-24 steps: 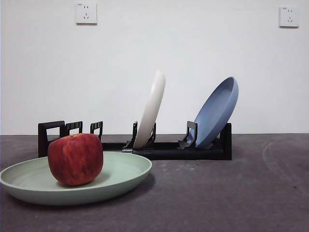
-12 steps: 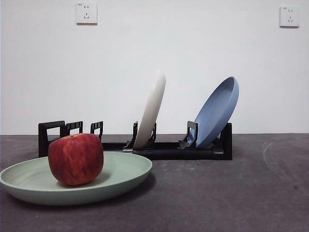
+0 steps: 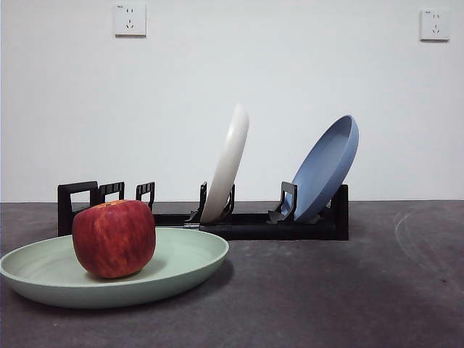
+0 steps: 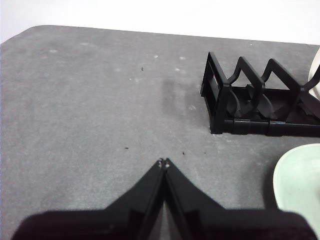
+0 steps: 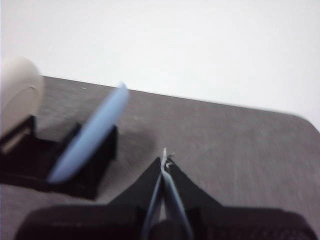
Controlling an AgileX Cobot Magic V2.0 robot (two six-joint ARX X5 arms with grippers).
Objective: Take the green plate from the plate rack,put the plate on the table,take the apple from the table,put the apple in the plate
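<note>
The green plate (image 3: 174, 264) lies flat on the table (image 3: 348, 290) at the front left, in front of the plate rack (image 3: 246, 221). The dark red apple (image 3: 114, 238) sits in the plate, near its middle. My left gripper (image 4: 163, 163) is shut and empty above bare table, apart from the rack's end (image 4: 220, 107) and the plate's rim (image 4: 295, 175). My right gripper (image 5: 165, 159) is shut and empty, off to the side of the rack's other end (image 5: 95, 165). Neither gripper shows in the front view.
A cream-white plate (image 3: 226, 165) and a blue plate (image 3: 325, 168) lean in the rack's slots; both also show in the right wrist view, cream-white plate (image 5: 17, 95) and blue plate (image 5: 90, 135). A white wall stands behind the table.
</note>
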